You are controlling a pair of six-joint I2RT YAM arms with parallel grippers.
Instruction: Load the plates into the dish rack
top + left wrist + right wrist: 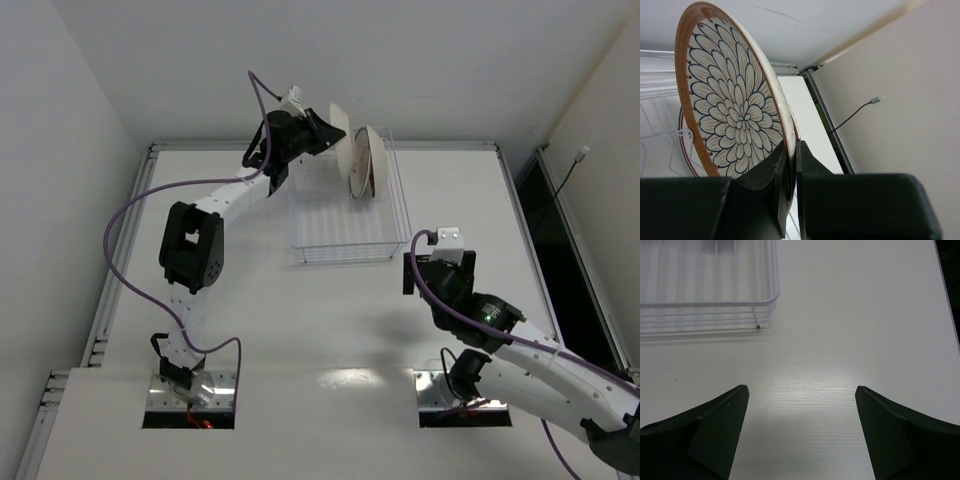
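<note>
Pinching the flowered plate (pixel 735 110) by its rim over the rack (pixel 340 245) at the far edge of the bench (pixel 300 330), the left pincer (pixel 328 130) should be lowering it upright beside the standing plate (pixel 372 162), the right pincer (pixel 801 390) idling agape, empty.

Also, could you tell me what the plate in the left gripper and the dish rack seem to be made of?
The plate looks like glazed ceramic: glossy painted petal pattern, smooth cream edge; melamine is possible. The dish rack looks like thin metal wire, white-coated: slender, smooth, evenly white rods.
</note>
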